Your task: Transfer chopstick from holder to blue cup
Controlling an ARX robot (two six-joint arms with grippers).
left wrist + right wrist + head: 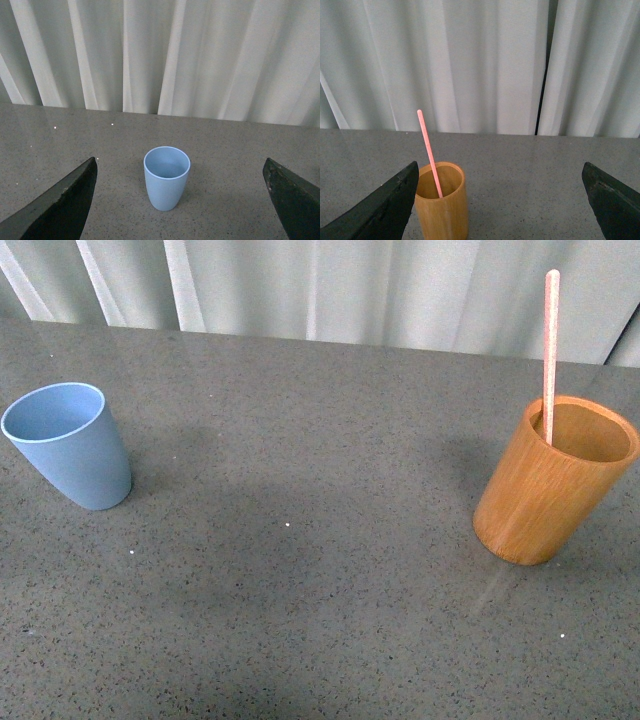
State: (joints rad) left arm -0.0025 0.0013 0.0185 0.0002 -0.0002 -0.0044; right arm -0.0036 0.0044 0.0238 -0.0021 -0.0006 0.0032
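Note:
The light-blue cup [68,445] stands upright and empty at the left of the grey table. At the right stands the orange-brown holder [553,480], with one pale pink chopstick [550,350] rising from it. Neither arm shows in the front view. In the left wrist view the blue cup [166,177] stands ahead, between the wide-apart fingers of my open left gripper [180,200]. My open right gripper [500,200] faces the table with the holder [441,207] and chopstick [429,152] close to one of its fingers [390,210]. Nothing is held.
White curtains [380,290] hang behind the table's far edge. The speckled grey tabletop [300,570] stretches between the cup and the holder.

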